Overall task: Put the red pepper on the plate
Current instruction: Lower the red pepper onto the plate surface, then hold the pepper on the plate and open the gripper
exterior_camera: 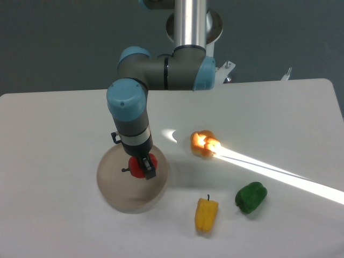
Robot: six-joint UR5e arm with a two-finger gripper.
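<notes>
While the hand grips the red pepper over the plate:
Lower gently near the plate's centre, lower left of frame, before opening the fingers.

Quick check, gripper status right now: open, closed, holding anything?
Gripper: closed on the red pepper, holding it over the plate.

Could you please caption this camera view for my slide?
Gripper holds the red pepper over the plate.
</notes>
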